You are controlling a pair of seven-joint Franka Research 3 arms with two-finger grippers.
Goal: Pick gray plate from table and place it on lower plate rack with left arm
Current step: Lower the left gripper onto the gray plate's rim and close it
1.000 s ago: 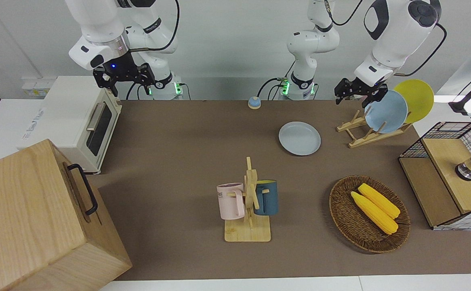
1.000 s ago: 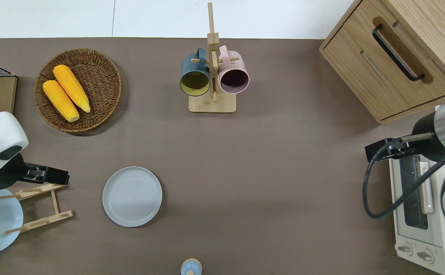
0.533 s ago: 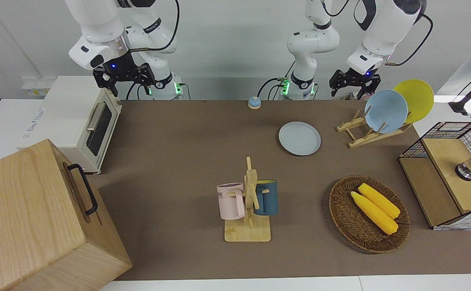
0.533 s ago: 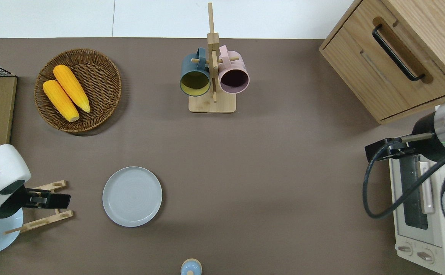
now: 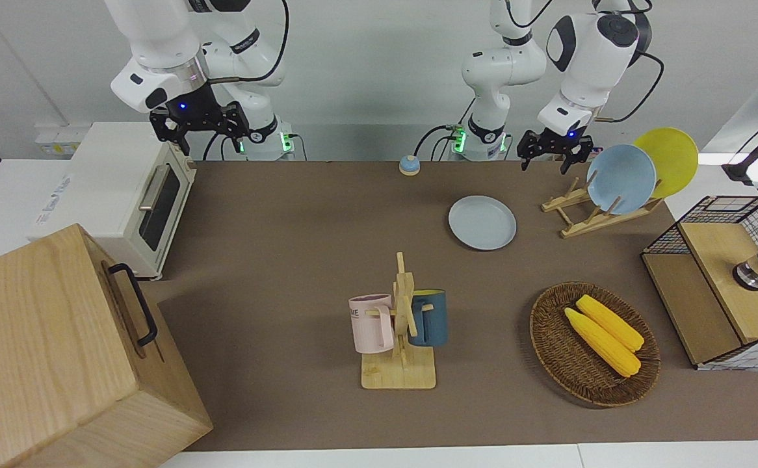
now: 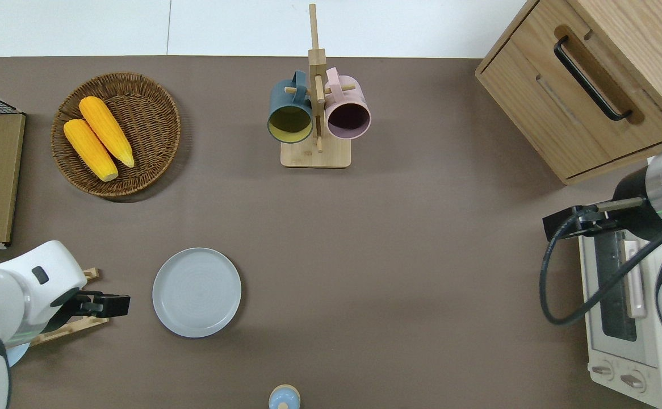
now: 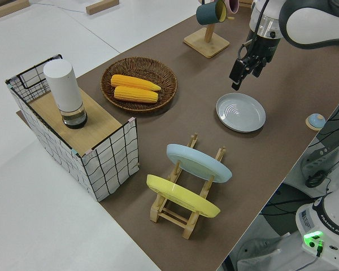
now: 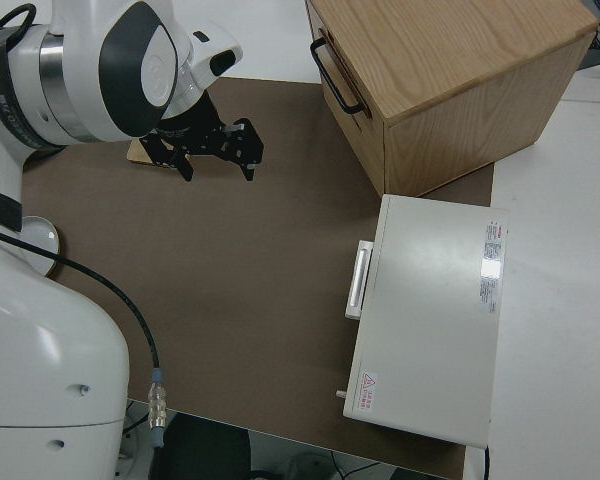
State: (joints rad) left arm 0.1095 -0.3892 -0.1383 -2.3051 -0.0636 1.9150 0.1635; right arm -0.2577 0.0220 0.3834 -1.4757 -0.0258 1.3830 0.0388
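The gray plate [image 5: 482,222] lies flat on the brown mat, also shown in the overhead view [image 6: 196,292] and the left side view [image 7: 240,112]. The light-wood plate rack [image 5: 588,218] stands beside it, toward the left arm's end, and holds a sky-blue plate [image 5: 621,179] and a yellow plate [image 5: 668,159] upright. My left gripper [image 5: 545,161] is open and empty, up in the air. In the overhead view it [image 6: 116,305] is over the end of the rack [image 6: 84,322] nearest the gray plate, apart from both. My right gripper [image 5: 200,127] is open and parked.
A mug stand [image 5: 400,325] with a pink and a dark blue mug stands mid-table. A wicker basket [image 5: 551,351] holds two corn cobs. A wire shelf [image 5: 710,286], a toaster oven [image 5: 125,188], a wooden cabinet [image 5: 60,351] and a small blue bell [image 5: 409,165] line the edges.
My left gripper has come lower from above the rack's basket-side edge and swung across the rack toward the gray plate. The right arm has not moved.
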